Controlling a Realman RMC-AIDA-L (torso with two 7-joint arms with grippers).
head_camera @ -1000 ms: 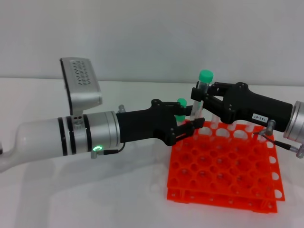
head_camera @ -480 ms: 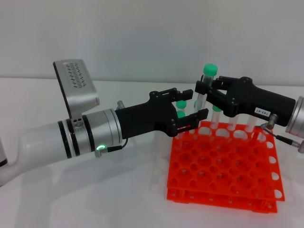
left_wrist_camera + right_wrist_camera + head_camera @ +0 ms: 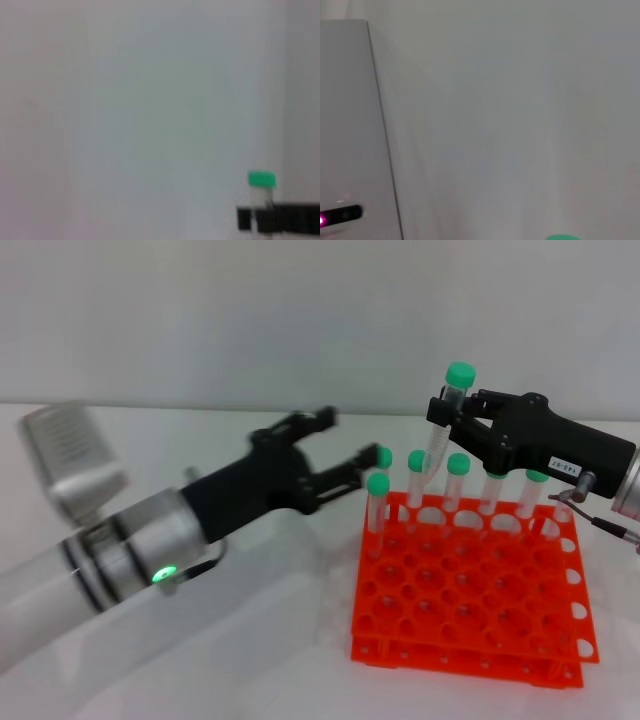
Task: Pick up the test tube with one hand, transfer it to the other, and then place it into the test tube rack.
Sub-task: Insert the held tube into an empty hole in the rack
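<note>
The test tube (image 3: 446, 428) is held upright in the closed right gripper (image 3: 448, 422), gripped below its green cap, above the far edge of the orange rack (image 3: 470, 590) and clear of it. The left gripper (image 3: 338, 448) is found left of the rack with its fingers spread and nothing between them, well apart from the tube. Five other capped tubes (image 3: 458, 483) are seen standing in the far row of the rack, just beside the held tube. In the left wrist view the cap (image 3: 261, 179) of the held tube is seen above the dark fingers of the right gripper; little else is shown in either wrist view. The hand-over is judged complete and placement is in hand. For a sound placement, the tube should be kept vertical, centred over a free hole away from the standing tubes, lowered through both tiers, and released only once seated
</note>
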